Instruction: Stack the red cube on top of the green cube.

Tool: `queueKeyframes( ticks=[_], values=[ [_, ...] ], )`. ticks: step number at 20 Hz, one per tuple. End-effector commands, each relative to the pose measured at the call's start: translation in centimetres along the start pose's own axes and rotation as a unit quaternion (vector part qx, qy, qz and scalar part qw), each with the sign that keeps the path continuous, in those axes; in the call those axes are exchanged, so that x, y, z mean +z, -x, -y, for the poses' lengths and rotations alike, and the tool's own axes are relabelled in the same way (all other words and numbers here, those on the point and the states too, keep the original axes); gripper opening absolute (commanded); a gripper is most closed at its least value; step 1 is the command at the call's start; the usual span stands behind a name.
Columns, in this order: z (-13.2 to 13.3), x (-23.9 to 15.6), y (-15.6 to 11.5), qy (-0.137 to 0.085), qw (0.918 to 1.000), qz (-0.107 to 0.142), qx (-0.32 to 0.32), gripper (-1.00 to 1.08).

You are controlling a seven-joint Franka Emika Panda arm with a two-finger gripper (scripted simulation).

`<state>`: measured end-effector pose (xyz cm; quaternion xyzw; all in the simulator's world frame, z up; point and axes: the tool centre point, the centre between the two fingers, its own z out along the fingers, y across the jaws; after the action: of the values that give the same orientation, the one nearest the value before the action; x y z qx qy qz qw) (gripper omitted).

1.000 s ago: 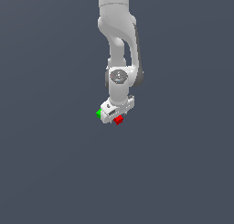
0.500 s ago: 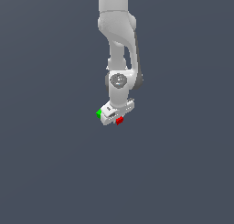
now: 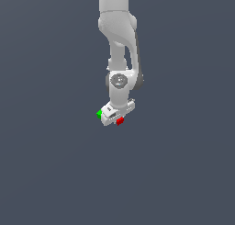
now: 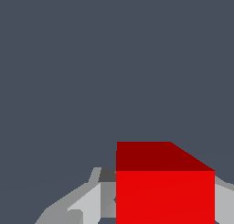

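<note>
The red cube (image 4: 164,186) sits between the gripper (image 3: 115,117) fingers (image 4: 87,202), though whether they clamp it I cannot tell. The green cube (image 3: 99,113) peeks out just beside the gripper, toward the exterior view's left. Bare grey floor (image 3: 183,173) surrounds everything.

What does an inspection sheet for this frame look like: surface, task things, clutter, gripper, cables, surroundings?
Surface: plain dark grey-blue floor, no marks or edges seen.
Red cube: peeks out from under the gripper on the exterior view's right; fills the near part of the wrist view, between grey gripper parts.
Green cube: on the exterior view's left of the gripper, apart from the red cube, not stacked; absent from the wrist view.
Clutter: nothing seen.
Gripper: low over the cubes, straddling the red cube; whether it is closed on it cannot be told.
Cables: nothing seen.
Surroundings: uniform background, nothing seen beyond the white arm.
</note>
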<state>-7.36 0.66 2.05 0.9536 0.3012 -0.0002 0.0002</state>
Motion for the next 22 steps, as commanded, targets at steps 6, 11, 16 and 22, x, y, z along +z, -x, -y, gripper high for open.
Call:
queueKeyframes(
  ticks=[6, 11, 16, 22],
  values=[
    [0.0, -1.7, 0.0, 0.0, 1.0, 0.0, 0.0, -1.0],
    [0.1, -4.5, 0.1, 0.0, 1.0, 0.0, 0.0, -1.0],
    [0.1, -7.8, 0.1, 0.0, 1.0, 0.0, 0.0, -1.0],
    [0.1, -9.8, 0.0, 0.0, 1.0, 0.0, 0.0, -1.0]
  ],
)
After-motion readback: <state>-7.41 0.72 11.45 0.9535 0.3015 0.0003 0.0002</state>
